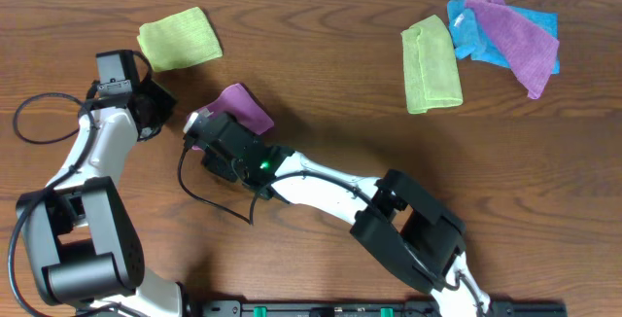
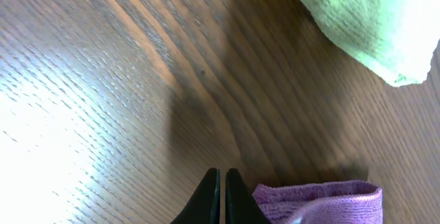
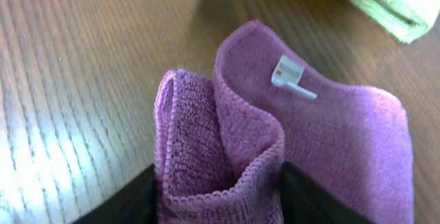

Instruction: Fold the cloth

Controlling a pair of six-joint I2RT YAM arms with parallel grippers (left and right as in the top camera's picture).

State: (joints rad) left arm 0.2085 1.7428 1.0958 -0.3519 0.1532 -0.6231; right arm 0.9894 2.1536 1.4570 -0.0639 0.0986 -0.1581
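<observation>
Two arms on the table (image 1: 321, 84), both near the left-centre of the overhead frame. Left gripper (image 2: 223, 186) has its fingers pressed together, holding nothing, just beside the cloth's (image 1: 248, 108) edge. Right gripper (image 3: 216, 200) sits right over the purple cloth, fingers apart with a loose raised fold standing between them. The white tag (image 3: 289, 76) faces up. A green cloth (image 1: 180, 37) lies up-left of it, well apart from the pile of cloths (image 1: 505, 30) at upper right.
</observation>
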